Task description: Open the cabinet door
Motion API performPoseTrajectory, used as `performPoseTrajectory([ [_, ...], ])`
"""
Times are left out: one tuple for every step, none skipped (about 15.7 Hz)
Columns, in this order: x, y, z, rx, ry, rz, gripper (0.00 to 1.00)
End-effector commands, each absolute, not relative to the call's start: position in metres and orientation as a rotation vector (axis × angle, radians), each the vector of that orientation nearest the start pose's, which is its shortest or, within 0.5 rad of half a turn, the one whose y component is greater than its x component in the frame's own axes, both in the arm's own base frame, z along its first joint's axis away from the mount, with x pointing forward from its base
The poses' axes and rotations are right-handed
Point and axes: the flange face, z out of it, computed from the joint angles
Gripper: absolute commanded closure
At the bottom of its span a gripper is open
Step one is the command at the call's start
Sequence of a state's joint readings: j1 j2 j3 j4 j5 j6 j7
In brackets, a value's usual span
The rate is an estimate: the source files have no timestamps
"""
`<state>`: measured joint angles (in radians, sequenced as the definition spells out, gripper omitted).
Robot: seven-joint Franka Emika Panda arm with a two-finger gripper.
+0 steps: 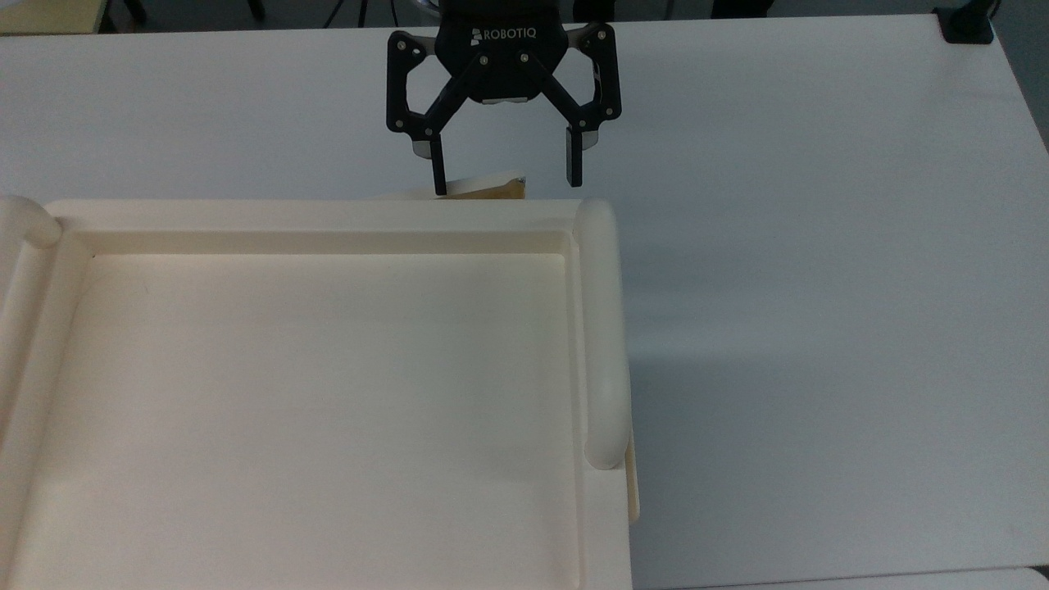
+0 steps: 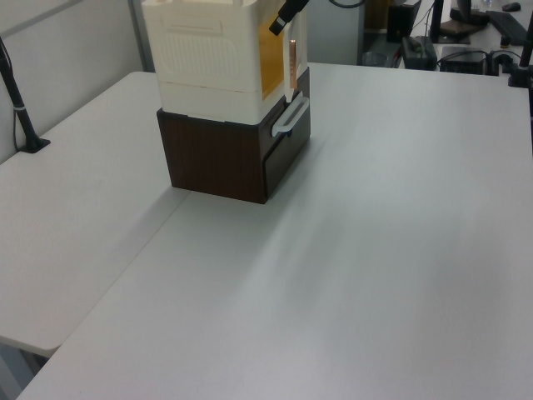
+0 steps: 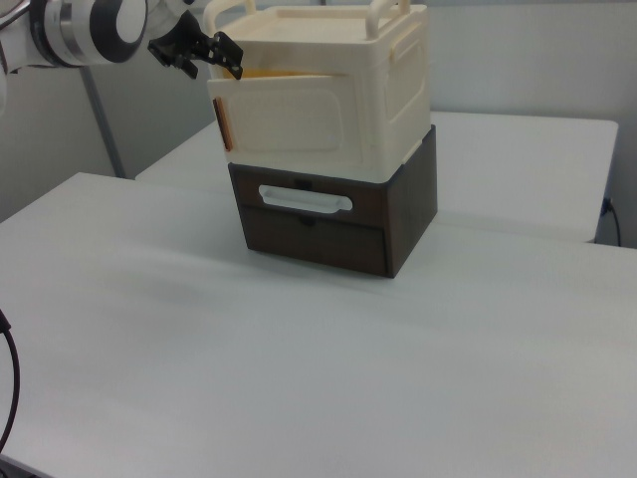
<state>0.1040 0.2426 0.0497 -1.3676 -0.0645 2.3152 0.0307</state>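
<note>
The cabinet (image 1: pixel 328 215) is a big cream-white unit with a tray-like top, also seen in the left view (image 2: pixel 208 50) and the right view (image 3: pixel 398 90). Its cabinet door (image 1: pixel 483 187) stands slightly ajar, its free edge swung out a little from the front (image 2: pixel 293 62) (image 3: pixel 294 124). My black gripper (image 1: pixel 506 180) hangs open just off that free edge. In the top view the door's outer corner lies between the two fingers, without visible contact. The right view places the gripper (image 3: pixel 214 55) at the door's upper corner. One finger (image 2: pixel 286 17) shows in the left view.
The cabinet rests on a dark brown drawer unit (image 3: pixel 328 234) with a white handle (image 3: pixel 304 199) (image 2: pixel 290 117). All of it stands on a wide white table (image 1: pixel 819 246). A black clamp (image 1: pixel 967 24) sits at the top view's upper right corner, and a black pole (image 2: pixel 21 108) at the left view's left.
</note>
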Motion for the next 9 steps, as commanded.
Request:
performPoseTrajectory([
  [0.669, 0.097, 0.658, -2.932, -0.255, -1.060, 0.00],
  [0.668, 0.095, 0.658, -2.937, -0.252, -1.057, 0.00],
  [0.668, 0.092, 0.657, -2.942, -0.246, -1.051, 0.00],
  [0.667, 0.090, 0.656, -2.949, -0.242, -1.038, 0.00],
  [0.667, 0.086, 0.652, -2.973, -0.243, -0.998, 0.00],
  [0.665, 0.083, 0.651, -2.998, -0.270, -0.954, 0.00],
  [0.657, 0.080, 0.657, -3.017, -0.322, -0.907, 0.00],
  [0.650, 0.078, 0.662, -3.036, -0.370, -0.855, 0.00],
  [0.643, 0.079, 0.669, -3.037, -0.382, -0.825, 0.00],
])
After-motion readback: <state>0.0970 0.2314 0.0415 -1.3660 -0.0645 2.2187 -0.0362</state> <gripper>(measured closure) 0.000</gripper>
